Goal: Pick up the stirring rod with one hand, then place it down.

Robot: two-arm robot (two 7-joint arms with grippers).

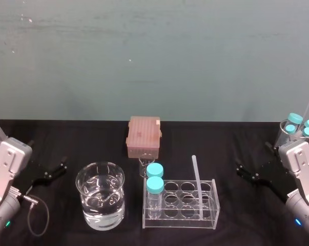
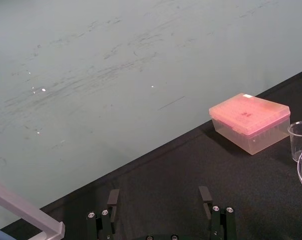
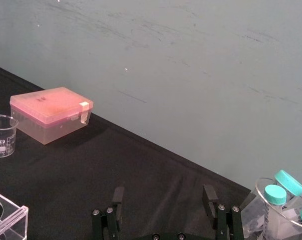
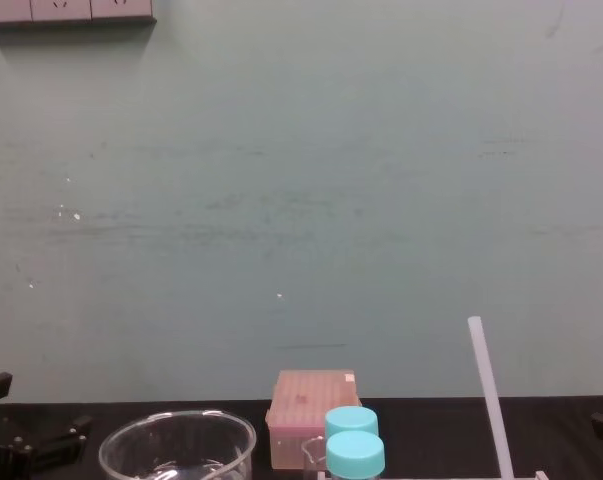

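Both idle: left claw (image 1: 55, 172), right claw (image 1: 246, 174); rod (image 1: 198, 184) racked.

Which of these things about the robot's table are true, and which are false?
1. The stirring rod stands in the clear rack. True.
2. The right gripper holds the rod. False: it is open and empty, off to the right of the rack.
3. The big beaker has water in it. True.
4. The pink box has its lid open. False: the lid is shut.
5. The left gripper is open and empty. True.
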